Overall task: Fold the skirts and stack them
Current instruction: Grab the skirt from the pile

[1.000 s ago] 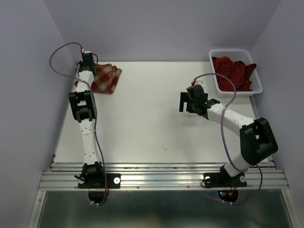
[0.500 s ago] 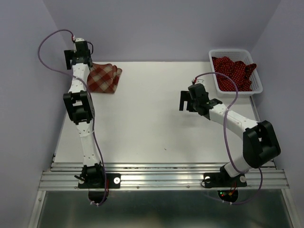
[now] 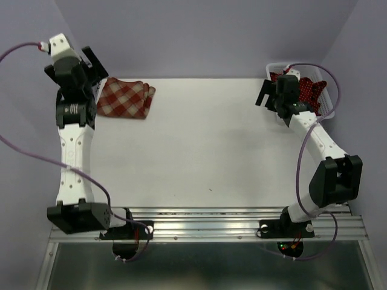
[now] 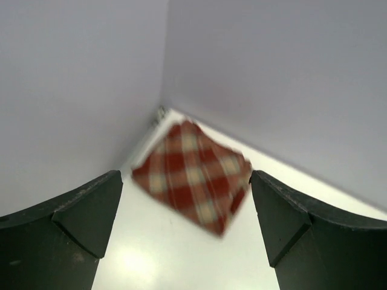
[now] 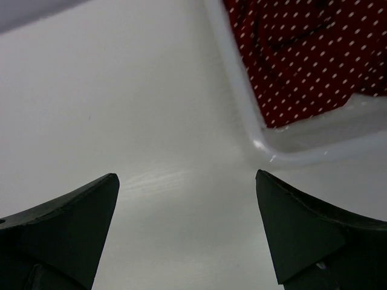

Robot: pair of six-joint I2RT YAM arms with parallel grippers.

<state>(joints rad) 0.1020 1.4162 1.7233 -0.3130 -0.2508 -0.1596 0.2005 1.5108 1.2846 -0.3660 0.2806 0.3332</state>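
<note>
- Plaid skirt (image 3: 126,98) lies folded flat at the far left corner of the desk (image 3: 205,145)
- Left end effector (image 4: 184,181) hangs in the air by that corner, apart from the skirt, released, fingers spread wide with nothing between them
- Dotted skirts (image 3: 305,90) sit bunched in the basket (image 3: 328,113) at the far right corner
- Right end effector (image 5: 187,176) hovers over bare desk just beside the basket's left wall, released and empty, touching neither cloth nor basket
</note>
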